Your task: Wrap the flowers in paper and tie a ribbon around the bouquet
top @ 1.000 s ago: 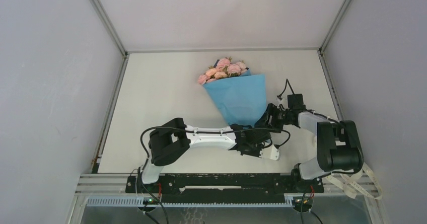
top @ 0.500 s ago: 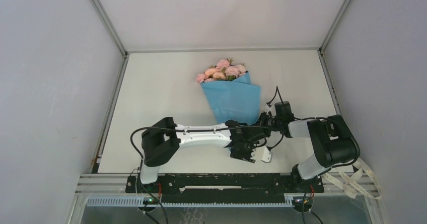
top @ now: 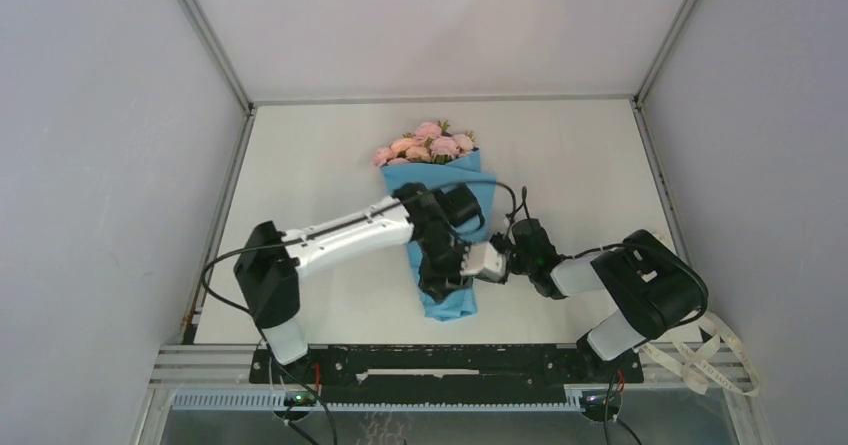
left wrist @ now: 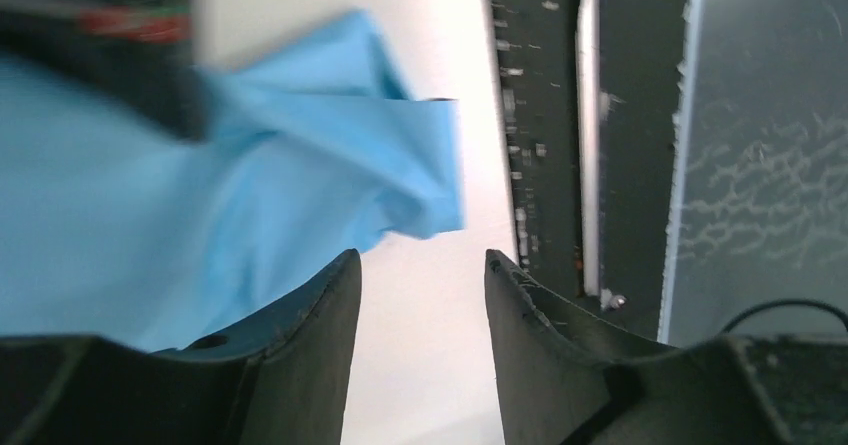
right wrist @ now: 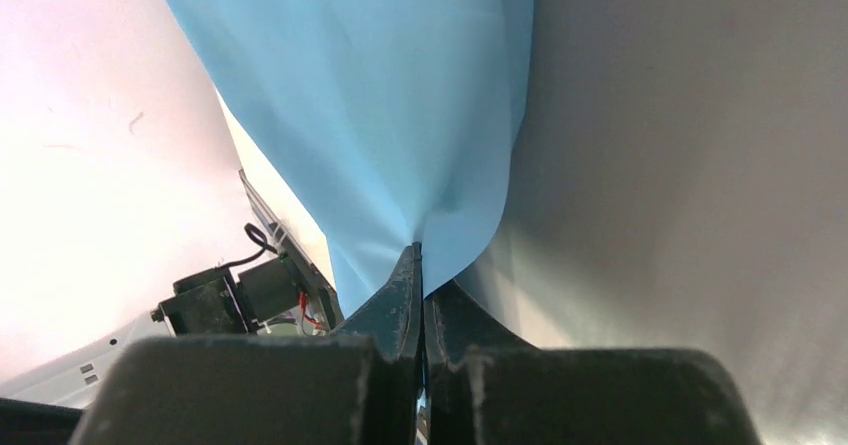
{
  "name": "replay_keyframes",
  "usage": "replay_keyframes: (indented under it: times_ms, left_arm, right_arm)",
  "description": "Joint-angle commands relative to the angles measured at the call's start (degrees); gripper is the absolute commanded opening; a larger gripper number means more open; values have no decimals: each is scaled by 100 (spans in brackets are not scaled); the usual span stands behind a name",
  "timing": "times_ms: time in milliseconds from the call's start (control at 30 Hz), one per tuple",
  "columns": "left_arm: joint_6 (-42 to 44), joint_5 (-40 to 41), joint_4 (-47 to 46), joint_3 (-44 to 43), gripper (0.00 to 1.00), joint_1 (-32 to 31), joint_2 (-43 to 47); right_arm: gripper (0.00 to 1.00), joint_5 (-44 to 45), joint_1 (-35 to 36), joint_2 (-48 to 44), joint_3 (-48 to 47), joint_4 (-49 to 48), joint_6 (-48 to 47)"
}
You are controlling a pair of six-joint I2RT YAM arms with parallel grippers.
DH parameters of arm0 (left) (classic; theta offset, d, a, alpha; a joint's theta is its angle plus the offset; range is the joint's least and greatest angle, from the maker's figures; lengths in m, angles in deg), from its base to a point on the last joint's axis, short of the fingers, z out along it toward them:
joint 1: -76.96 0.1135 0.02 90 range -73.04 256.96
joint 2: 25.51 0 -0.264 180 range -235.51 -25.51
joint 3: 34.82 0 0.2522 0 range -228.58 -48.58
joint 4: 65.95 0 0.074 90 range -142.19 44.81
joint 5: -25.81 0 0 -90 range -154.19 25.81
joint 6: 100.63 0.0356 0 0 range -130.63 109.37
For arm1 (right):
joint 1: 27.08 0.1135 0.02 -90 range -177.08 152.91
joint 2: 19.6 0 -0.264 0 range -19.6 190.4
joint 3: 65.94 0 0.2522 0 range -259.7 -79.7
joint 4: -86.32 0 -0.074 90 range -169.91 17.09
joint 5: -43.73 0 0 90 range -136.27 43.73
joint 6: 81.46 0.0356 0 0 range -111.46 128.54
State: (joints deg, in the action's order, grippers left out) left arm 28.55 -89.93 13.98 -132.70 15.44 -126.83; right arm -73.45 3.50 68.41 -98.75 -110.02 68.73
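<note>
**A:** Now, where does the bouquet [top: 450, 305] lie, and what do the pincers have hold of?

**B:** We find it flat on the bench [top: 320, 175], with the flowers [top: 425, 147] toward the far wall and the narrow end toward the arm bases. The right pincer [right wrist: 420, 257] is closed flat on an edge of the paper [right wrist: 380, 95]. The left pincer [left wrist: 420, 260] stands about half apart and holds nothing. The crumpled narrow end of the cone lies just beyond its tips.

**A:** How do we expect the wrap to handle?

**B:** We judge it light, thin and soft. It creases readily and may spring open if released. The blooms look crushable. We advise gripping the narrow end, where the paper gathers round the stems, and never the blooms.

**A:** And the ribbon [top: 705, 365]?

**B:** It loops beside the right arm's base, off the bench edge and well apart from the bouquet. Tying is not yet begun.
</note>
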Motion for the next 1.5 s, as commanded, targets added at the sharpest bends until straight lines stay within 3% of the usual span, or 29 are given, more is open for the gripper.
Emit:
replay_keyframes:
  times_ms: [0,167,267,400,533,700,1033,1233,1467]
  left_arm:
    - [-671,-120,-412,-373,54,748,353]
    - [-2222,336,-1534,-61,54,1886,220]
    - [-2386,348,-1683,150,55,2288,235]
    - [-2244,557,-2228,821,65,1969,820]
    - [-2071,1583,-2647,1301,87,1370,1249]
    - [-2241,2465,-3056,1837,100,1267,1405]
    - [-2236,3732,-4507,3010,100,1166,1539]
    - [-1858,3739,-5299,3588,100,1134,1513]
    - [-1164,3377,-5130,3618,96,1058,1567]
  right_arm:
    - [0,462,406,241,-212,-812,512]
    - [0,424,467,422,-301,-902,523]
    - [0,452,491,488,-301,-1072,701]
    - [0,787,789,717,-624,-1254,1098]
    - [0,1066,1028,946,-1022,-1456,1479]
    - [0,1264,1076,1192,-1566,-1391,1747]
    - [0,1365,1238,2012,-2852,-920,1870]
    - [0,1070,1274,2381,-2963,-1002,1988]
    - [0,758,1277,2464,-2955,-1104,1956]
